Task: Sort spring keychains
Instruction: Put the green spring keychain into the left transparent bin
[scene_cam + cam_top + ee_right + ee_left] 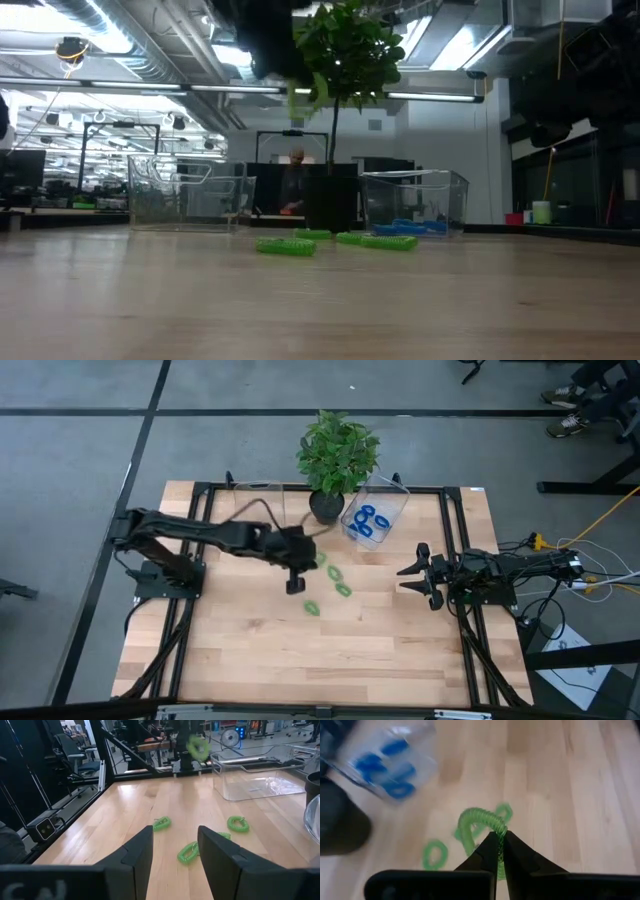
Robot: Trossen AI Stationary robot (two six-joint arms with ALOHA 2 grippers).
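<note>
Grey concrete floor point(80, 450) crossed by dark seams; ceiling strip lights point(130, 88), office chairs point(70, 750), a distant person point(296, 185).

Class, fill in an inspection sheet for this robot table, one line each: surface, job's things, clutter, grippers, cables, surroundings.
Surface: wooden table, bare in front.
Job's things: blue keychains in the clear bin; green keychains loose mid-table; second clear bin, nothing seen inside.
Clutter: potted plant between the bins.
Grippers: left gripper shut on a green keychain, raised; right gripper open, waiting at the right edge.
Cables: yellow cable and dark leads on the floor at right.
Surroundings: person behind the table.
</note>
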